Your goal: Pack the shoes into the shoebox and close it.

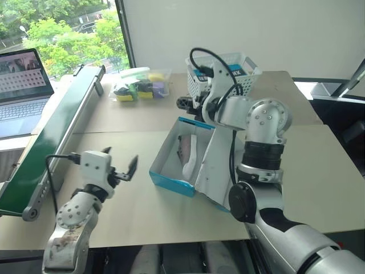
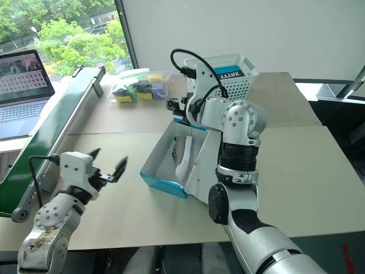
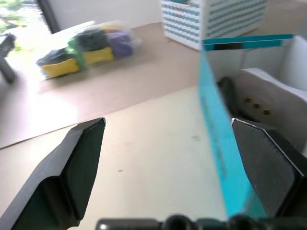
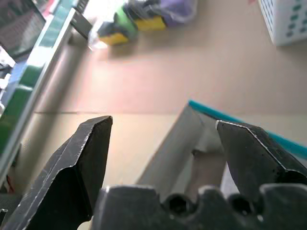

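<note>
A greyish-brown sneaker lies inside the bright blue cardboard shoebox; both pincers, left and right, gape empty. Next, I judge: fold the flap lid shut.

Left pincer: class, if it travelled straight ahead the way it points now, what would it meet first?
Probably the shoebox: its blue side wall sits just ahead of the open left pincer, towards one finger; depth is uncertain.

We seem to be in an office or lab: a plain desk, an open laptop, a green conveyor, a window onto trees.
</note>
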